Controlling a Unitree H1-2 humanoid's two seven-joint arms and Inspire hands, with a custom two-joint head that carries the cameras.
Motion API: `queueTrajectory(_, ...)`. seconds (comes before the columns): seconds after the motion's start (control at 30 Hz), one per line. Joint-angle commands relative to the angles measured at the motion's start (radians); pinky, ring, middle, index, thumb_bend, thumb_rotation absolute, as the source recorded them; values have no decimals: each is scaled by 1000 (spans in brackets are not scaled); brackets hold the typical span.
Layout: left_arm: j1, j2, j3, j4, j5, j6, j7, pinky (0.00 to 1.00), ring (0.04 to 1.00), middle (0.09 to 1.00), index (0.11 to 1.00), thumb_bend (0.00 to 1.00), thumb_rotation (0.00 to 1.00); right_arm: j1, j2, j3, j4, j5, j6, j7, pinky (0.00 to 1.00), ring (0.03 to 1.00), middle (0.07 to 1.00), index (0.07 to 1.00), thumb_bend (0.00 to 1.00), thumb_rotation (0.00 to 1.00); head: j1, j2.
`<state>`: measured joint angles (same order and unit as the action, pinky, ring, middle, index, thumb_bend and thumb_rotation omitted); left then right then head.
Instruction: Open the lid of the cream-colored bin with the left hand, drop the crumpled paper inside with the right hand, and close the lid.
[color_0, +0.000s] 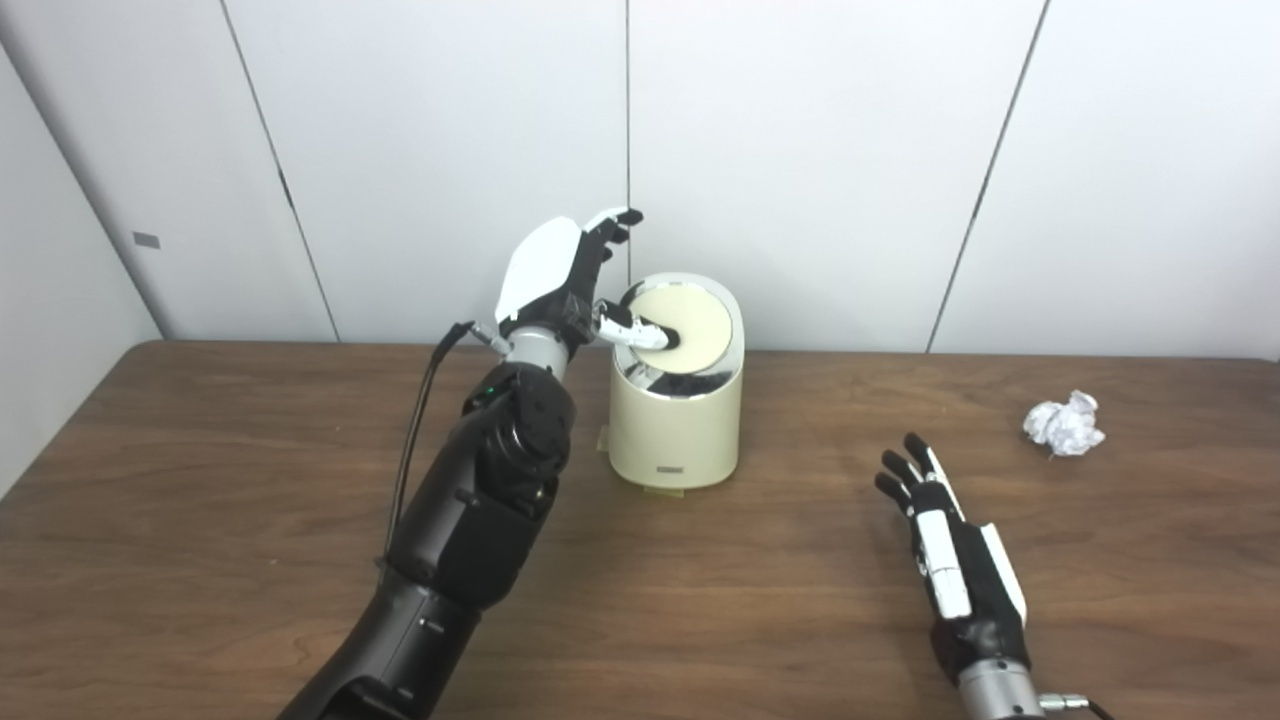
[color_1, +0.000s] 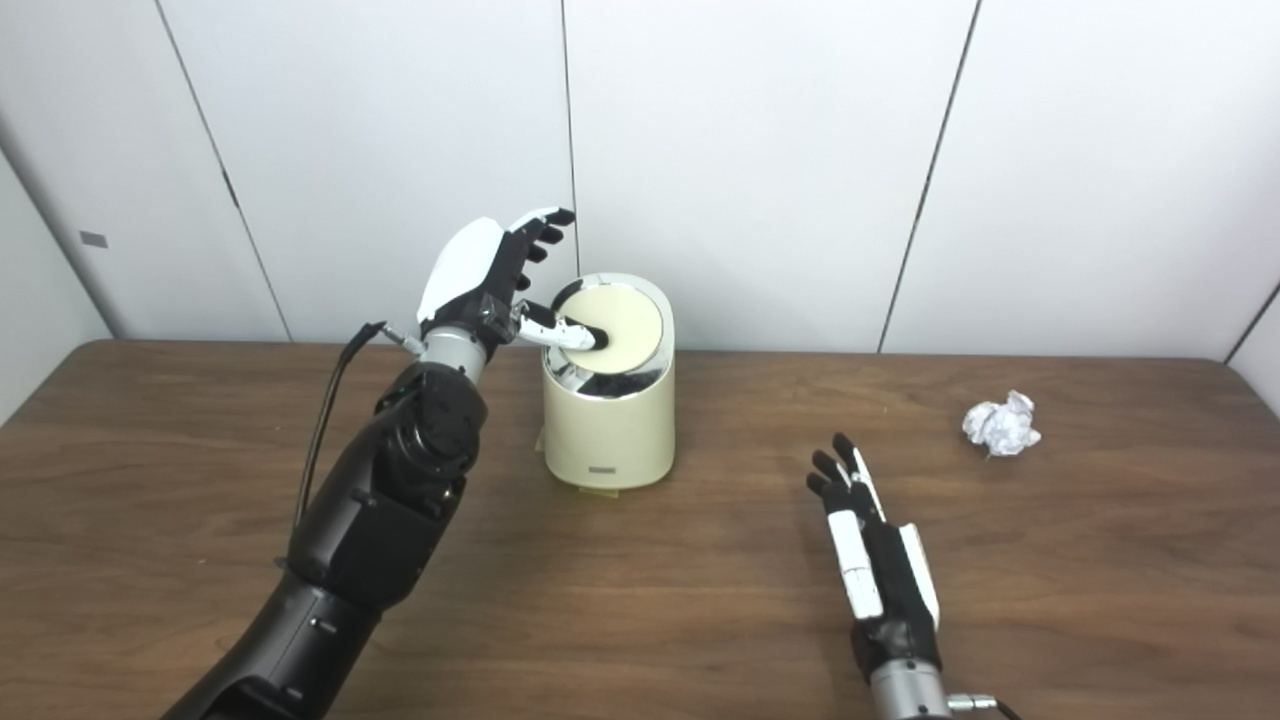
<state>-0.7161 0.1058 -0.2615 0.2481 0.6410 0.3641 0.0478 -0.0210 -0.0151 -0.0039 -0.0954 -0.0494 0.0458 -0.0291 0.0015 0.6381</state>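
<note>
The cream-colored bin (color_0: 676, 432) stands at the back middle of the table. Its round lid (color_0: 695, 325) is tilted, raised at the back, and a shiny rim with a dark gap shows below its front edge. My left hand (color_0: 560, 272) is beside the bin's upper left. Its thumb rests on the lid's face and its fingers stretch upward, apart, holding nothing. The crumpled white paper (color_0: 1064, 424) lies on the table at the right. My right hand (color_0: 950, 545) is held open above the table, nearer to me and left of the paper, not touching it.
The brown wooden table (color_0: 200, 480) reaches back to a white panelled wall (color_0: 820, 150) right behind the bin. A black cable (color_0: 415, 430) hangs along my left forearm.
</note>
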Motion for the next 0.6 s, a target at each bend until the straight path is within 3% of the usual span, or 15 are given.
queueTrajectory(0.0, -61, -8, -17, 13, 29, -40, 40, 697, 837, 848, 889, 920, 14, -24, 0, 2, -26, 2, -41, 3, 1000, 914, 936, 988, 702, 952, 1, 1)
queueTrajectory(0.2, -72, 15, -79, 45, 85, -91, 71, 718, 872, 894, 923, 927, 0, -26, 3, 4, -25, -12, -46, -7, 1000, 909, 933, 983, 703, 946, -3, 6)
queueTrajectory(0.4, -120, 101, -223, 42, 277, -90, 22, 790, 885, 924, 963, 985, 0, -28, 15, 14, -29, -27, -47, -12, 1000, 907, 920, 975, 740, 915, -4, 14)
queueTrajectory(0.57, -147, 132, -282, 26, 381, -68, -50, 828, 902, 919, 954, 1000, 0, -32, 23, 15, -30, -39, -47, -25, 1000, 899, 920, 981, 741, 916, -9, 16)
